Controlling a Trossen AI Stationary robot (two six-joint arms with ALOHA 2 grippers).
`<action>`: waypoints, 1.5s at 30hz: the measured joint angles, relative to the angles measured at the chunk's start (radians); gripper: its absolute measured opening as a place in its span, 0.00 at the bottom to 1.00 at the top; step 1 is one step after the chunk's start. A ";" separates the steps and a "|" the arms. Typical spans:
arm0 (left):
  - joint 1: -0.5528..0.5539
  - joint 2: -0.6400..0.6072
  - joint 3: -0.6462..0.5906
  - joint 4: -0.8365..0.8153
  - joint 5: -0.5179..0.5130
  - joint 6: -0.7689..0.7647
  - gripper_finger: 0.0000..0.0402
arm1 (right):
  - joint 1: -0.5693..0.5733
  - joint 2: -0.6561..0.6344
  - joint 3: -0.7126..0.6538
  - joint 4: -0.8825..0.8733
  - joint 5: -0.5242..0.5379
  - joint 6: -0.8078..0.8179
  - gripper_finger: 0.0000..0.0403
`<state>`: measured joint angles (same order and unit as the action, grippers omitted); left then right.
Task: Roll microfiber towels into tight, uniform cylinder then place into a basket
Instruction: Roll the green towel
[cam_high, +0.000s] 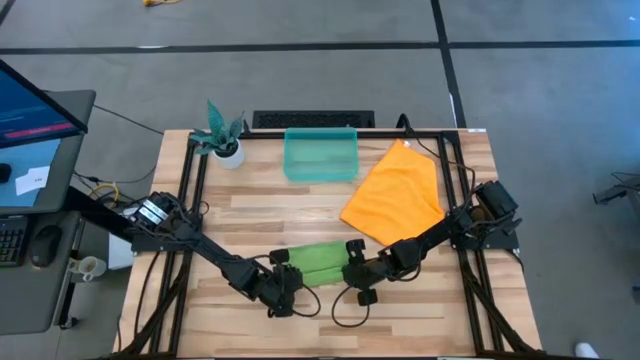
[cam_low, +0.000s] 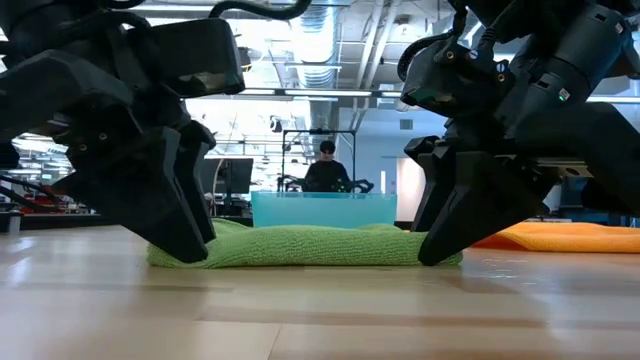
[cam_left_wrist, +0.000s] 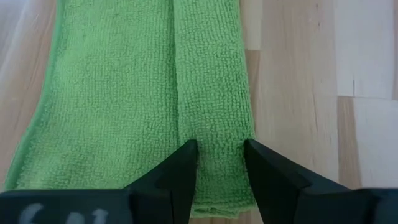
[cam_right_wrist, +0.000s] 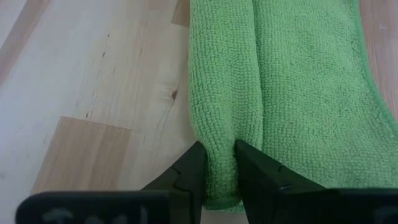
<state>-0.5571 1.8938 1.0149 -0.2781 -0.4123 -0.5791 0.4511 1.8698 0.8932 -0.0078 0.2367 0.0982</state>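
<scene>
Now my left hand (cam_left_wrist: 220, 163) and right hand (cam_right_wrist: 219, 167) each pinch the rolled edge of the lime green towel (cam_high: 315, 262). Its other half lies flat on the tabletop (cam_high: 250, 215).

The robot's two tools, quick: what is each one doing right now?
Left tool: closed on the rolled edge of the soft lime green microfiber towel.
Right tool: closed on the same towel's rolled edge, at its other end.

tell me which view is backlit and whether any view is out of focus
Low view: bright room behind leaves both dark grippers, left and right, near-silhouettes around the folded lime green microfiber towel; person behind is soft. Wrist views: towel weave crisp. High view: even light, flat bright orange cloth and translucent teal plastic basket clear.
</scene>
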 joint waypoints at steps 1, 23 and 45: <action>0.000 0.000 -0.006 0.004 0.000 -0.006 0.33 | 0.000 0.000 0.000 0.000 0.000 0.000 0.27; 0.003 0.005 0.022 0.064 0.138 -0.150 0.04 | 0.024 -0.001 0.013 -0.018 -0.184 0.027 0.14; 0.042 0.006 0.135 0.071 0.542 -0.360 0.04 | -0.062 0.003 0.098 -0.166 -0.833 0.226 0.06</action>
<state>-0.5148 1.8999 1.1503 -0.2076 0.1301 -0.9392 0.3890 1.8729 0.9913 -0.1742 -0.5960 0.3238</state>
